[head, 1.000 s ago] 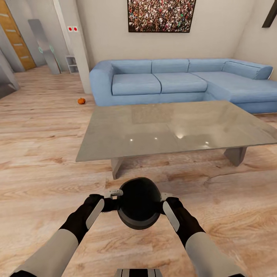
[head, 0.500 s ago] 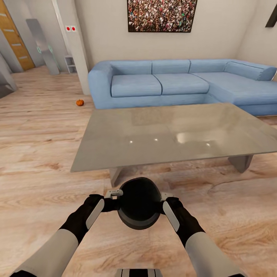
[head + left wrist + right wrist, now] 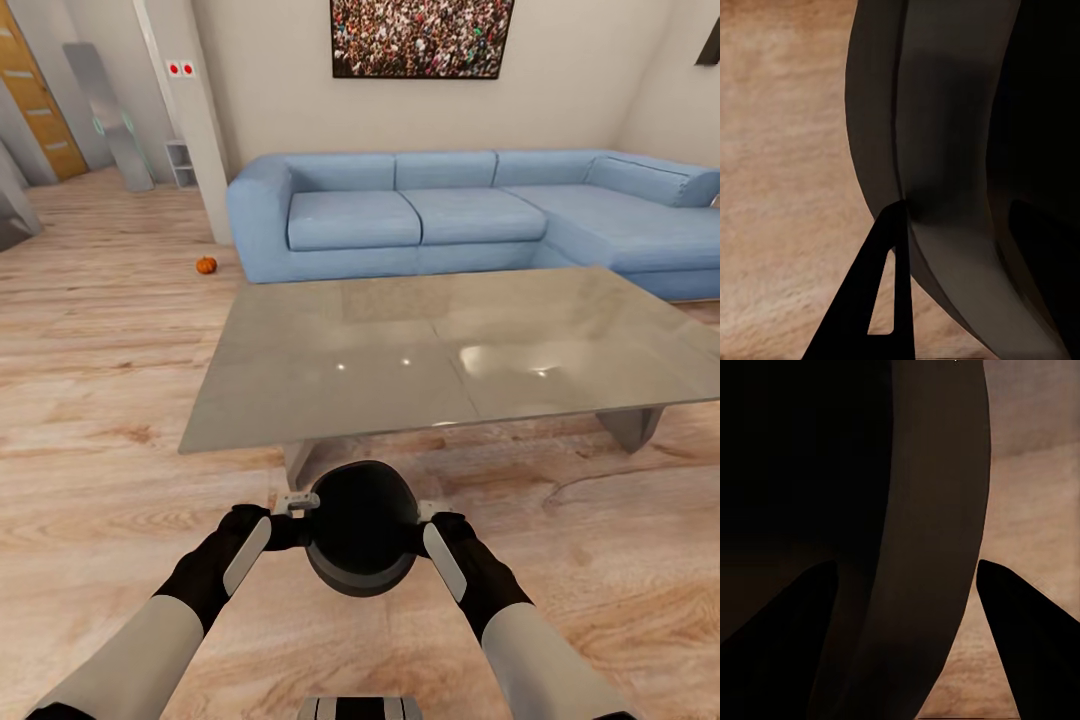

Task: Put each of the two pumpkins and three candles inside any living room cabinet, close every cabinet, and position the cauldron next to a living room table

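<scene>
- Two grippers carry one load: the round black cauldron with a wide dark mouth hangs between the left gripper and the right gripper, above the pale wood plank floor, just short of the near edge of the low table with a glossy grey-olive top.
- Left wrist view: a dark finger sits against the cauldron's outer wall, so the left jaws are clamped on the rim. Right wrist view: the rim runs between both dark fingers, clamped likewise.
- Risk, slip: each hold is a thin pinch on a curved rim. If the arms drift apart or closer, I judge the pot could twist out and drop.
- Risk, table strike: the pot hangs about level with the tabletop edge. Driving on without lowering could knock the belly into the slab or the grey leg.
- Risk, placement: set down too far back, it may not count as next to the table.
- Risk, rolling: a bulging belly released tilted could tip or roll on the planks.
- One small orange pumpkin lies on the floor by the end of the blue sectional sofa, well apart from the pot; not yet stowed.
</scene>
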